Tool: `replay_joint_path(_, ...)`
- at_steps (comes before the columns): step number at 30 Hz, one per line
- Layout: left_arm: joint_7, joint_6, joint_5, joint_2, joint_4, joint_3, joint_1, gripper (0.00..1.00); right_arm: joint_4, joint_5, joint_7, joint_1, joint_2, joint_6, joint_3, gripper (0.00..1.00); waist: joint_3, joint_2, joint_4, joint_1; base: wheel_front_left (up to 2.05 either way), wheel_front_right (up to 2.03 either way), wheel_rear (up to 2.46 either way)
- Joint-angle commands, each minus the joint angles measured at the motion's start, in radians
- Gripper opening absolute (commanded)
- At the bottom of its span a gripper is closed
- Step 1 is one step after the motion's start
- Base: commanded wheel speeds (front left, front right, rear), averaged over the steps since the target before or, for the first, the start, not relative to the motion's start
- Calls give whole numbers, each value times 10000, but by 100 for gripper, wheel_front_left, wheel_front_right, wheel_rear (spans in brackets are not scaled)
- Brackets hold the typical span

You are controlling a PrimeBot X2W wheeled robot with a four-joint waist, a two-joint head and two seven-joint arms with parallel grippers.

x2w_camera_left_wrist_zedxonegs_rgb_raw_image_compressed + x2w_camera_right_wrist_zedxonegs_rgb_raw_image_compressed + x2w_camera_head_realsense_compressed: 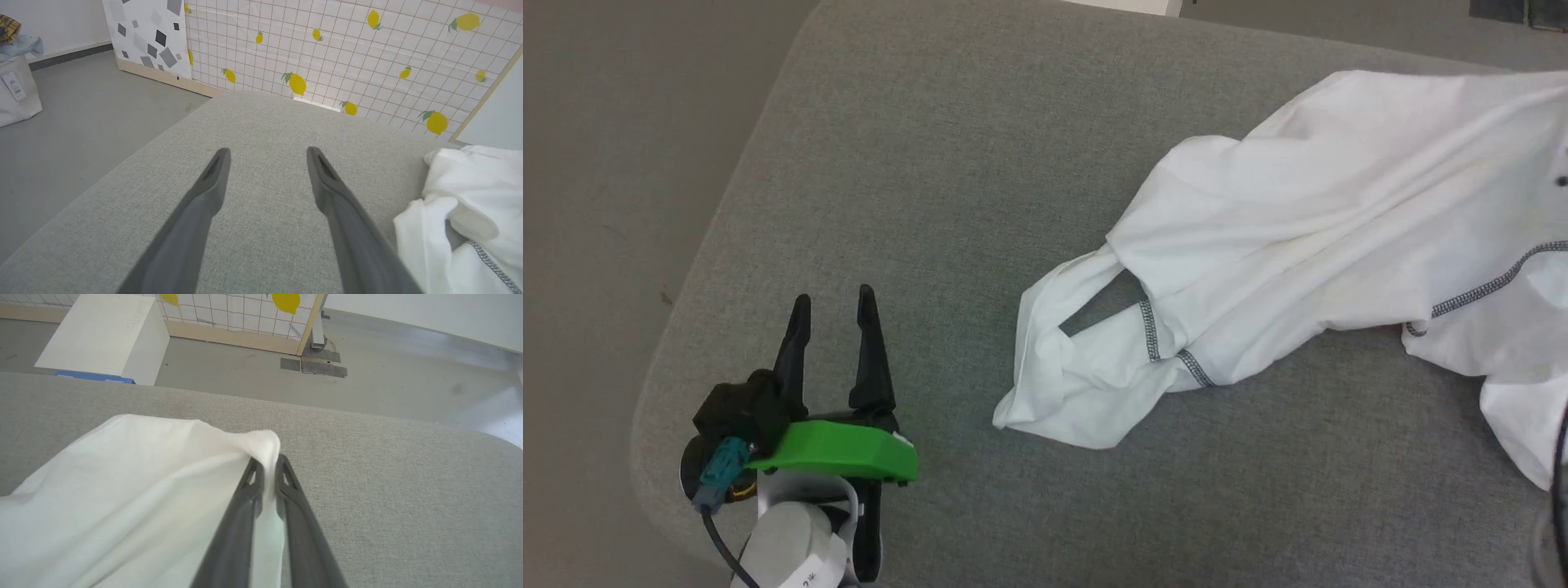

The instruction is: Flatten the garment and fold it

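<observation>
The garment (1307, 237) is seen lying crumpled on the grey fabric-covered bench (947, 163), toward the right side of the head view and running off that view's right edge. Its cloth is gathered into long folds. At its lower left end a hemmed opening is formed, through which a patch of the bench is visible, and dark zigzag stitching (1149, 327) is shown along the hems there and again near the right edge.

In the right wrist view a raised fold of the garment (122, 490) is pinched between the two dark fingers of the right gripper (267, 463). The fingers are drawn almost together with the white cloth caught between them near the tips, and the fabric is draped from there down to the left across the bench.

The left gripper (833, 300) is held well apart from the garment, at the lower left of the head view near the bench's rounded corner. Its fingers are spread wide and nothing is held between them. A green housing (841, 449) is seen behind the fingers. In the left wrist view the same spread fingers (216, 175) are shown above bare bench, with the garment (461, 228) at the right.

Beyond the bench, grey floor (621, 147) is seen. A panel printed with lemons on a grid (347, 53) is stood behind the far edge, a white box (102, 335) is set on the floor, and a pale bag (16, 94) is placed at the far left.
</observation>
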Motion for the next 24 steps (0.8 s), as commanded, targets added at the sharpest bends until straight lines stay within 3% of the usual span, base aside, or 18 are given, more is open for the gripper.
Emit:
replay_joint_path(1, -47, -73, 116, -38, 66, 20, 36, 100, -108, -41, -236, 101, 298, -13, -54, 100, -114, 0, -72, -1, 0, 0, 0)
replay_joint_path(6, -47, -151, 107, -65, 230, 31, 139, 100, -493, 866, -2043, 432, 905, -13, 29, 100, -588, 0, -280, -1, 0, 0, 0)
replay_joint_path(12, 12, -248, 43, 40, 358, 40, 214, 100, -1641, 2931, -3819, 1842, 1254, -13, 1346, 100, -1202, 0, -744, -1, 0, 0, 0)
replay_joint_path(18, 471, -262, -104, 184, 400, 22, 402, 100, -3443, 4867, -4206, 4137, 1559, -13, 1493, 100, -1725, 0, -1432, -1, 0, 0, 0)
replay_joint_path(24, 1180, -356, -281, 274, 488, -144, 385, 100, -4839, 5861, -4023, 6521, 1662, -13, 1336, 100, -2019, 0, -1945, -1, 0, 0, 0)
